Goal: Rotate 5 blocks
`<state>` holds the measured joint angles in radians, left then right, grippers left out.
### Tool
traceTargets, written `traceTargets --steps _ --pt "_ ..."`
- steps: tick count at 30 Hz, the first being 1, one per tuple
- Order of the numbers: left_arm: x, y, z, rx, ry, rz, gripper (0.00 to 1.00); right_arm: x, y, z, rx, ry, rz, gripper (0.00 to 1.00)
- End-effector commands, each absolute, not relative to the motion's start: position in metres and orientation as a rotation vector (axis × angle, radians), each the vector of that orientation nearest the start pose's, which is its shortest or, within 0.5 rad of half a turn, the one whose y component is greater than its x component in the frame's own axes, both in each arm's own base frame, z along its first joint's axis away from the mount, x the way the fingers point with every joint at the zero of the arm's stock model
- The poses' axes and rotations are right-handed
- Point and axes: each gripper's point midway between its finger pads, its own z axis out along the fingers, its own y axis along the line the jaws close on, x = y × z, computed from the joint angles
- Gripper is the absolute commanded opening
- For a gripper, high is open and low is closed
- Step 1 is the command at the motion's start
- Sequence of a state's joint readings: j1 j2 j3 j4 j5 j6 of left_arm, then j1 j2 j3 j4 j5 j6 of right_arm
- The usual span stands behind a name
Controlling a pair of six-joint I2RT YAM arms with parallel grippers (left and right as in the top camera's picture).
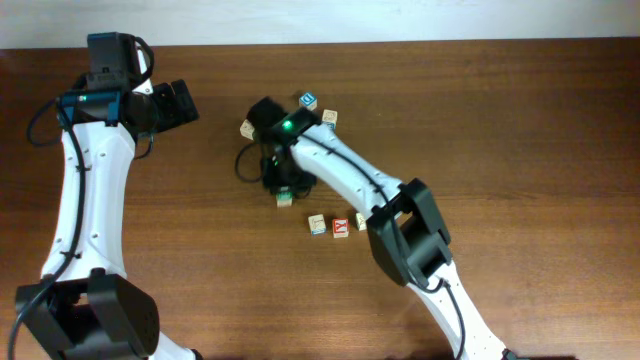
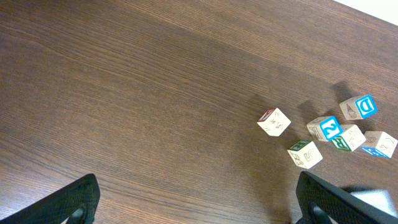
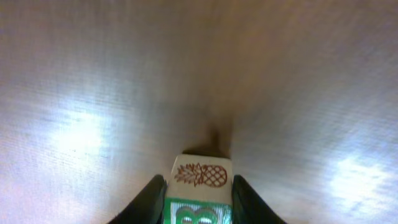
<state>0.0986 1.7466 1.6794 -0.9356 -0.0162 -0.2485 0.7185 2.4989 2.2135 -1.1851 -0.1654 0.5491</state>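
Observation:
In the right wrist view my right gripper [image 3: 199, 200] is shut on a light-wood block [image 3: 200, 177]. That block shows a brown pineapple face and a green "B" face, and a finger presses each side of it. From overhead the same gripper [image 1: 283, 188] points down at the table's middle, with the green-edged block [image 1: 285, 200] just below it. More blocks lie nearby: a red "Y" block [image 1: 341, 226], one beside it [image 1: 317, 224], and others [image 1: 247, 128] [image 1: 329, 118]. My left gripper [image 1: 182, 100] is open at the far left, holding nothing.
A blue-faced cube [image 1: 308, 100] lies behind the right wrist. The left wrist view shows a cluster of cubes at its right, among them a blue "D" cube [image 2: 359, 107] and a blue "2" cube [image 2: 324, 128]. Bare wood fills that view's left and centre.

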Motion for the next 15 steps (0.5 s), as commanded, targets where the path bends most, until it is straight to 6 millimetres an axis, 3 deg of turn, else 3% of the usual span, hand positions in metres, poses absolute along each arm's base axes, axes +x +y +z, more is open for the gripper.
traceTargets --steps 1,6,12,15 --pt "0.446 0.049 0.215 -0.465 2.519 -0.031 0.99 0.322 0.342 -0.006 -0.298 3.3 0.176 0.3" --pt "0.446 0.049 0.215 -0.465 2.519 -0.031 0.99 0.307 0.311 -0.003 -0.291 3.371 -0.055 0.36" --pt "0.446 0.049 0.215 -0.465 2.518 -0.031 0.99 0.297 0.302 0.0 -0.288 3.414 -0.114 0.46" --pt "0.446 0.049 0.215 -0.465 2.519 -0.031 0.99 0.307 0.31 0.009 -0.29 3.375 -0.059 0.53"
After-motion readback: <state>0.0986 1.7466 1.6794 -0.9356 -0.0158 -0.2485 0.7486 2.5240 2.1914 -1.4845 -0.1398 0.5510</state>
